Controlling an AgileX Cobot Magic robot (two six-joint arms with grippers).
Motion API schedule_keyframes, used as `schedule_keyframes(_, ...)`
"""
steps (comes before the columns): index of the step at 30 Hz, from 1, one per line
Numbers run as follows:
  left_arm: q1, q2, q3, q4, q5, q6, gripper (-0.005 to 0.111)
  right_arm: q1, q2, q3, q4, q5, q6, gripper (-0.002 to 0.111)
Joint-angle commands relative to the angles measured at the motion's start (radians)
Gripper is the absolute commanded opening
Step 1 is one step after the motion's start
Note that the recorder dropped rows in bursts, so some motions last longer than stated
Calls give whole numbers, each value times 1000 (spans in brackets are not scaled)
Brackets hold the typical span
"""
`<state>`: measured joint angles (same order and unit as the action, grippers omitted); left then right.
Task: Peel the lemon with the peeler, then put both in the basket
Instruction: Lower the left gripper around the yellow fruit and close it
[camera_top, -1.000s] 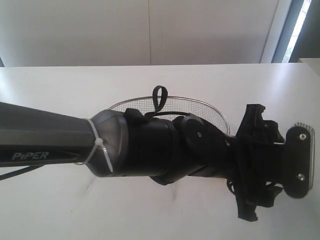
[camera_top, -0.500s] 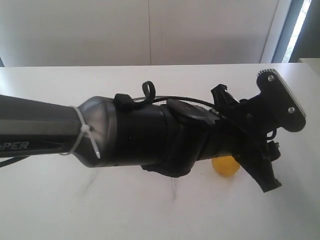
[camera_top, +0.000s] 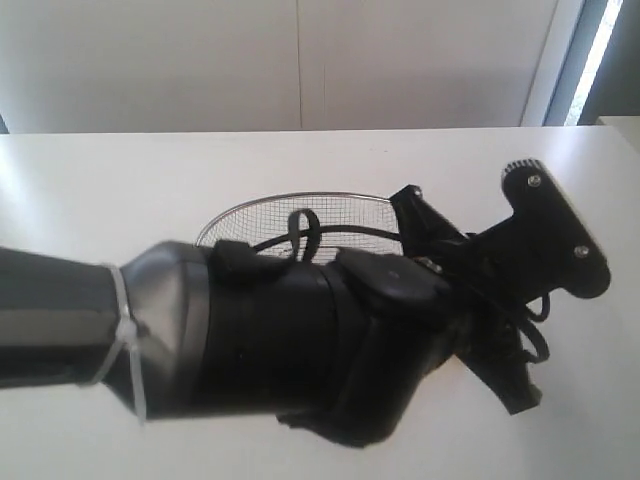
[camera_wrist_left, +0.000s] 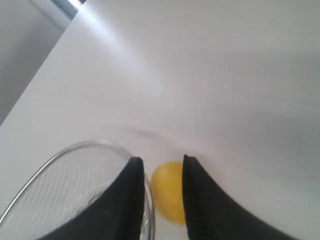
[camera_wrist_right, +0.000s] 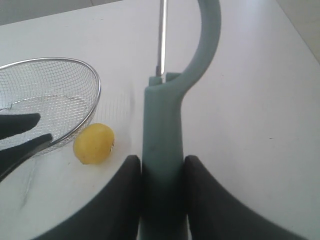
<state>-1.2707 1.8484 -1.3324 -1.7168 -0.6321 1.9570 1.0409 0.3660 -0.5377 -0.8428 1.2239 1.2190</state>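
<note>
Gripping tool: right claw (camera_wrist_right: 162, 160) clamped on pale teal, metal-bladed hand peeler (camera_wrist_right: 162, 115).
Other arm: left claw (camera_wrist_left: 161, 162) apart, empty.
Fruit: small round bright-yellow lemon (camera_wrist_right: 93, 143) on white counter (camera_wrist_right: 240, 125), just beside silver wire-mesh basket (camera_wrist_right: 95, 80).
Risk: off-centre pinch could roll it away.

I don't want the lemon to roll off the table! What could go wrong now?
The lemon is round and lies loose on the table, right beside the basket. The open left gripper has a finger that looks close to the basket's rim, so it might bump the basket or set the lemon rolling. The right gripper holds the peeler; pressed on an unheld lemon, the blade could skid off.
</note>
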Motion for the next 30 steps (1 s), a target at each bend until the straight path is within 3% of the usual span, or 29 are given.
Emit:
schedule_keyframes(1,-62,-11,13,-28,-316,163,13,-6,-7,2,-15,-3,0,0)
schedule_keyframes(3,-67,-11,13,-28,-372,163,0,-6,-7,2,-15,-3,0,0)
schedule_keyframes(6,-67,-15,13,-28,-350,163,0,-6,-7,2,-15,-3,0,0)
schedule_keyframes(9,-67,-15,17,-28,-247,163,0,-6,-7,2,-15,-3,0,0)
schedule_keyframes(18,-67,-15,18,-28,321,90,0,-6,-7,2,-15,-3,-2,0)
schedule_keyframes(20,-65,-11,18,-28,448,-14,0,-6,-7,2,-15,-3,-2,0)
schedule_keyframes(23,3,-6,27,-28,756,-216,0,-6,-7,2,-15,-3,-2,0)
schedule_keyframes(25,69,-6,34,151,877,-477,0,-6,-7,2,-15,-3,-2,0)
schedule_keyframes(28,188,7,-18,1054,1172,-1213,0,-6,-7,2,-15,-3,-2,0)
schedule_keyframes(30,211,18,-101,1491,1270,-1477,0,-6,-7,2,-15,-3,-2,0)
